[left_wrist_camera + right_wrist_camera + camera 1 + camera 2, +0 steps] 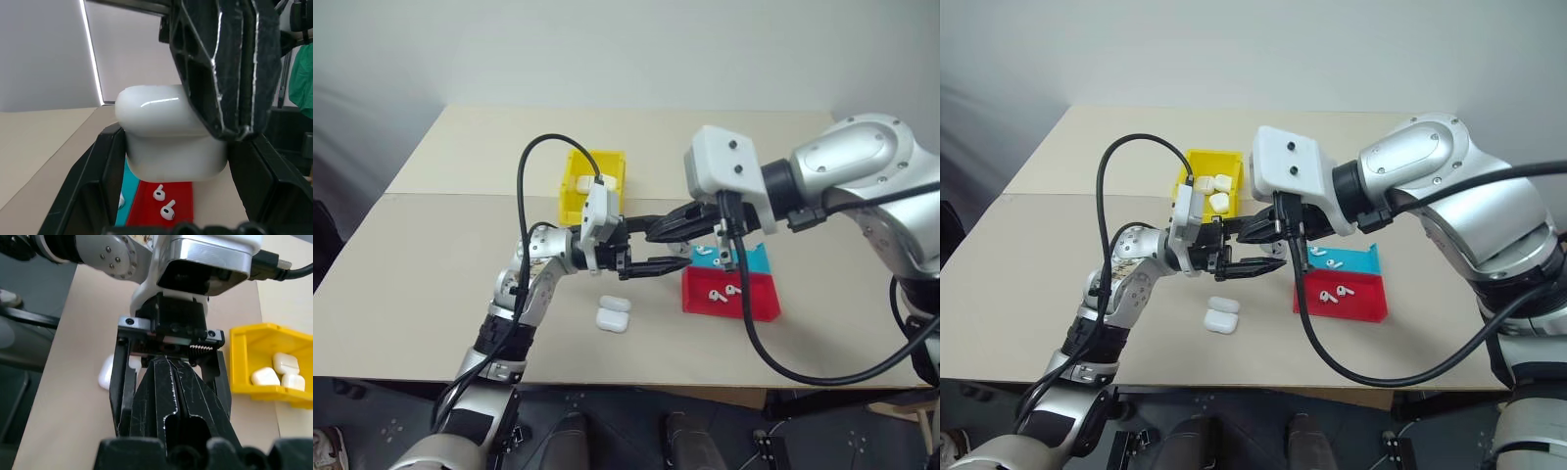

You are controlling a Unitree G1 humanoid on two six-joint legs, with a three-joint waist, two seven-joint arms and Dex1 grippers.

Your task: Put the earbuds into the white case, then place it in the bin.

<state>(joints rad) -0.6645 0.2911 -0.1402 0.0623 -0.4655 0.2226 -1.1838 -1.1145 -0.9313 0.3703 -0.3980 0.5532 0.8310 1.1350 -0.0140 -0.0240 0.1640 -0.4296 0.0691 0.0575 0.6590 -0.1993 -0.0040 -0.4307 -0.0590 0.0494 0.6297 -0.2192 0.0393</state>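
With the left gripper (pixel 646 264) clenched on the white case (pixel 168 132), the right gripper's (pixel 656 231) pinched-together fingers should press gently, squarely on the lid.

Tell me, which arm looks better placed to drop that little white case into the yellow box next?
Probably the left. Its gripper is shut on the white case, lid down, and the yellow bin lies just beyond it. The right gripper is shut, pressing against the case rather than carrying it.

both hands (pixel 1252 250) meet mid-table | bin (pixel 1197 168): white cases | tray (pixel 1351 304): earbuds (pixel 1335 293)
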